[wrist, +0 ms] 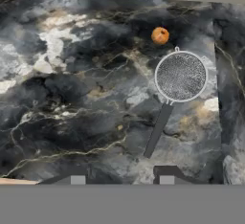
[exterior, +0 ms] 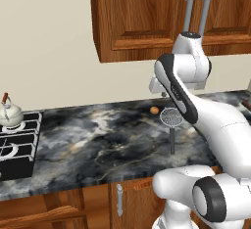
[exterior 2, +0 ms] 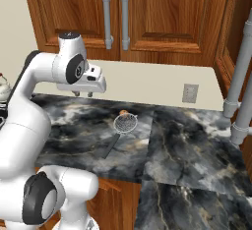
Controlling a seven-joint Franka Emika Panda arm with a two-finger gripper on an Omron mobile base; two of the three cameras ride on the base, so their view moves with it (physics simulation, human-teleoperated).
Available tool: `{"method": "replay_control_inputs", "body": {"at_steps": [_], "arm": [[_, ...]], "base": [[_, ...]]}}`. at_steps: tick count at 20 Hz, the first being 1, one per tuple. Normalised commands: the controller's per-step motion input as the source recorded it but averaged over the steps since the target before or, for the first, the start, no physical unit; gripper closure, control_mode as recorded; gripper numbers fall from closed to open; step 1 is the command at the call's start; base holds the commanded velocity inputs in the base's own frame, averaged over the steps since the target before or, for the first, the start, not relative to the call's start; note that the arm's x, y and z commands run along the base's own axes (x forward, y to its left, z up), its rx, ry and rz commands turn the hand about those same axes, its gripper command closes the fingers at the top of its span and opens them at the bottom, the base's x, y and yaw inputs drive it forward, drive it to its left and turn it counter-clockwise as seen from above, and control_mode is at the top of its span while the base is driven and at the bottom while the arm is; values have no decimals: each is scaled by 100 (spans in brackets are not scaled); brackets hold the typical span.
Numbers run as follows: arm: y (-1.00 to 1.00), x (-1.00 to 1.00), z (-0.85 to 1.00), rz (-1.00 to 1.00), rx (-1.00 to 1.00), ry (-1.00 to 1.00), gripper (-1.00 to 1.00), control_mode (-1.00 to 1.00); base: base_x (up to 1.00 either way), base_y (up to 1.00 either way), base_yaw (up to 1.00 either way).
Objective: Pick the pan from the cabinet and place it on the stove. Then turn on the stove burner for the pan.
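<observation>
Step 1, cabinet (exterior 2: 147,13) doors shut, pan presumably inside, unseen; gripper (exterior 2: 82,94) part-open, empty, above counter (exterior 2: 187,140) near strainer (wrist: 181,76); next: reach bar handle (exterior 2: 125,17)

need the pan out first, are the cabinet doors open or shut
Shut. Both doors of the cabinet sit flush in their frame, bar handles side by side, and nothing of the inside shows.

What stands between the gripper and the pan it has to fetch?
The shut cabinet doors. The pan is out of sight, presumably behind them. The gripper hangs empty over the counter, below the door handles. The strainer lies on the counter under it, not in the path.
</observation>
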Motion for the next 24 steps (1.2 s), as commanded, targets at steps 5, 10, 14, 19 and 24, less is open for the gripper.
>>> {"method": "replay_control_inputs", "body": {"at_steps": [5, 10, 14, 19, 24], "arm": [[-7, -21, 2, -3, 1, -12, -100, -100], [-17, -51, 2, -3, 3, -44, -100, -100], [-50, -10, 52, -6, 7, -30, -100, -100], [-51, 3, 73, -8, 4, -21, -100, -100], [-31, 30, 78, -4, 1, -12, -100, -100]], "base": [[0, 0, 0], [0, 0, 0], [0, 0, 0], [0, 0, 0], [0, 0, 0]]}}
